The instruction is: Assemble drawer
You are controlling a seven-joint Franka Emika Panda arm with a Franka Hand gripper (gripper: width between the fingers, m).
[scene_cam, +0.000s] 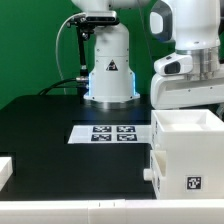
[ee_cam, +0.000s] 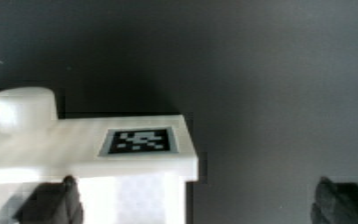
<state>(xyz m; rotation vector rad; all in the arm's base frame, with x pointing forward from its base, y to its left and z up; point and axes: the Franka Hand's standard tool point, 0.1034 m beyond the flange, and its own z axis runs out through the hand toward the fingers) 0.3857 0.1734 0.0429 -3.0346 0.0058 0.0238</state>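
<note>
The drawer [scene_cam: 190, 124], a white open-top tray with thick walls, is at the exterior view's right. The tray is the open top of a white box [scene_cam: 185, 170] with a black-and-white tag [scene_cam: 193, 183] and a small knob [scene_cam: 150, 176] on its side. My gripper [scene_cam: 188, 100] hangs just above the tray's far rim, which hides the fingertips. In the wrist view my gripper [ee_cam: 197, 200] is open wide. A white part's corner [ee_cam: 131, 185] with a tag [ee_cam: 140, 140] and a round peg [ee_cam: 19, 105] lies between the fingers, close to one finger [ee_cam: 51, 202]. Nothing is held.
The marker board [scene_cam: 112, 132] lies on the black table [scene_cam: 50, 130] in front of the robot base [scene_cam: 108, 70]. Another white part [scene_cam: 5, 170] shows at the exterior view's lower left edge. A green wall stands behind.
</note>
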